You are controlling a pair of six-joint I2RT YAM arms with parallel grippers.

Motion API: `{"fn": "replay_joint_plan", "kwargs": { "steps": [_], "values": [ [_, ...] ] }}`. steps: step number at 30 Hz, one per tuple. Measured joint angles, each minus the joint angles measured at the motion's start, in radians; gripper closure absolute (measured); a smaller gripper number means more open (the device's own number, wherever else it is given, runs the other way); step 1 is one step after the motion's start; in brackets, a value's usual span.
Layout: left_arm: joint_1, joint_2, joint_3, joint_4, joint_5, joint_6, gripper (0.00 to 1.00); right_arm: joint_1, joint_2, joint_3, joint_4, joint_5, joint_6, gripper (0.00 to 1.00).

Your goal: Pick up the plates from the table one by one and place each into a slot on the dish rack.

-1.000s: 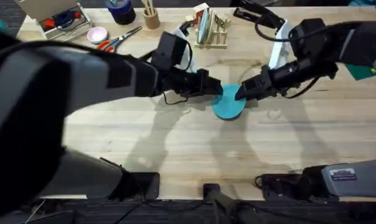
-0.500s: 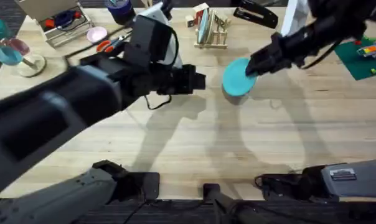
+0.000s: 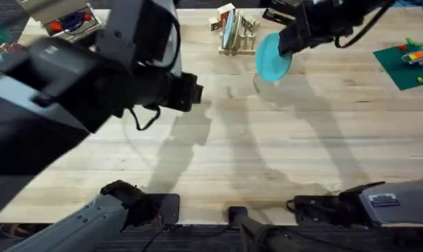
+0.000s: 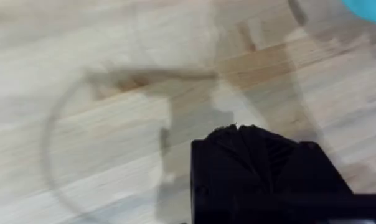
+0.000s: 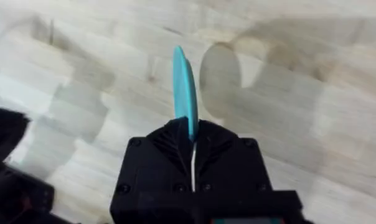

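Bright, even light from above, no hard glare on table (image 3: 281, 161). Soft double shadows of both arms spread across planks, mid-table. Left arm (image 3: 64, 91) close under overhead cam: big, dark, smeared w/ motion blur. Left wrist view soft overall, wood grain mushy, faint curved shadow. Right wrist view sharper: turquoise plate (image 5: 185, 87) edge-on, crisp; shadow blobs beyond it on the wood.

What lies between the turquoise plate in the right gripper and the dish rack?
Nothing: in the overhead view, just a narrow strip of bare table separates the turquoise plate, held by the right gripper, from the dish rack.
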Motion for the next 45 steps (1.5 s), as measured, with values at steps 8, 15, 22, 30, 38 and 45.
{"fn": "replay_joint_plan", "kwargs": {
  "steps": [8, 15, 22, 30, 38, 45],
  "values": [
    [0.000, 0.000, 0.064, -0.021, -0.087, 0.135, 0.598, 0.099, 0.000, 0.102, -0.006, 0.172, 0.110, 0.972],
    [0.000, 0.000, 0.064, -0.018, -0.134, 0.168, 0.007, 0.113, 0.000, 0.192, -0.028, 0.223, 0.195, 0.972],
    [0.000, 0.000, 0.064, -0.002, -0.142, 0.177, 0.006, 0.113, 0.000, 0.265, -0.030, 0.268, 0.281, 0.972],
    [0.000, 0.000, 0.064, 0.001, -0.145, 0.178, 0.006, 0.115, 0.034, 0.342, -0.034, 0.283, 0.350, 0.972],
    [0.000, 0.000, 0.064, 0.001, -0.145, 0.178, 0.006, 0.131, 0.133, 0.424, -0.034, 0.283, 0.391, 0.972],
    [0.000, 0.000, 0.064, 0.001, -0.145, 0.178, 0.008, 0.144, 0.202, 0.459, -0.034, 0.338, 0.433, 0.972]
  ]
}}
